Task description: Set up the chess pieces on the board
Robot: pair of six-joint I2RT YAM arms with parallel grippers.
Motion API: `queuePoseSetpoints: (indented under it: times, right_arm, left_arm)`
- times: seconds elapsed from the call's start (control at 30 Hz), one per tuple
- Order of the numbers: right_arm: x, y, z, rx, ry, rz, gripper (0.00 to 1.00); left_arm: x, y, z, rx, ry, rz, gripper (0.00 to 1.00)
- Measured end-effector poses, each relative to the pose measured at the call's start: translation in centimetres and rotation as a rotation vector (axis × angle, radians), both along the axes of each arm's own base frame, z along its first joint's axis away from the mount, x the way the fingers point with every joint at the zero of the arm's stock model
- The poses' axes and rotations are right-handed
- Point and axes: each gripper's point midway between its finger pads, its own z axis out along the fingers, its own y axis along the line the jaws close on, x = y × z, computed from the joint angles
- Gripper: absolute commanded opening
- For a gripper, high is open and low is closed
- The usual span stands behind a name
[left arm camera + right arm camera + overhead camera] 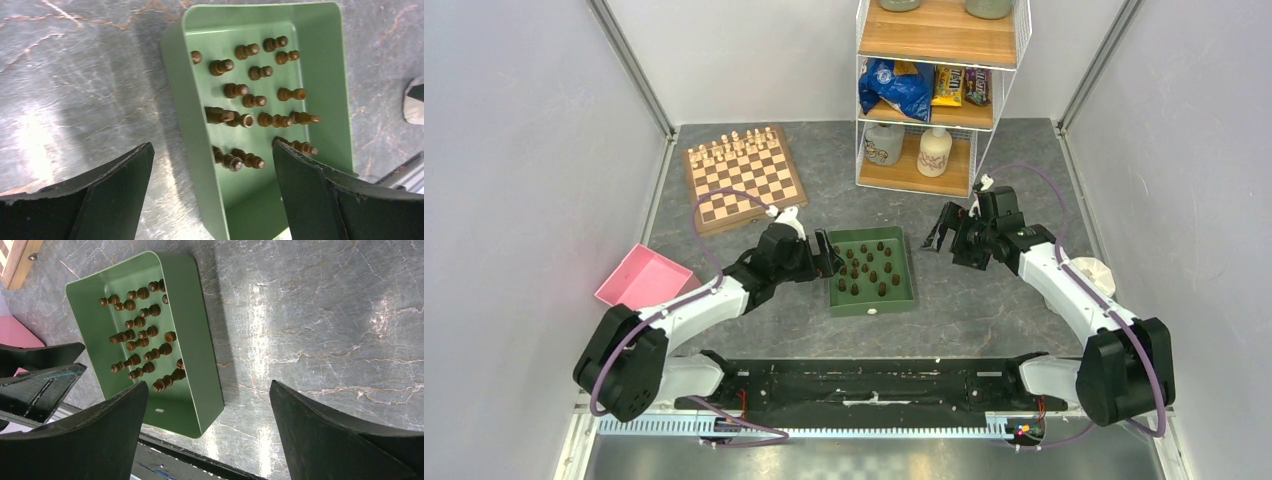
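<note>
My left pincer released, empty, at tray's nine o'clock rim, likely poised for dark pieces inside; right pincer released, parked two o'clock, out of way.

From above, the chess pieces are too small to identify.

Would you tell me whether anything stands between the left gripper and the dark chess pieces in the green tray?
Only the green tray's side wall: the open left gripper straddles it, one finger over the table, one over the tray. Nothing else visible blocks the chess pieces.
</note>
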Motion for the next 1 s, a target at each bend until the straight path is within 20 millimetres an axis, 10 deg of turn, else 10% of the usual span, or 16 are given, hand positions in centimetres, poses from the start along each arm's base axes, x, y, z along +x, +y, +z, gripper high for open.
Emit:
queuePoseSetpoints:
  times: [1.0]
  right_arm:
    - [0.6, -0.5, 0.1, -0.022, -0.003, -0.040, 0.99]
  left_arm:
    - [0.1, -6.2, -0.4, -0.151, 0.029, -0.082, 0.93]
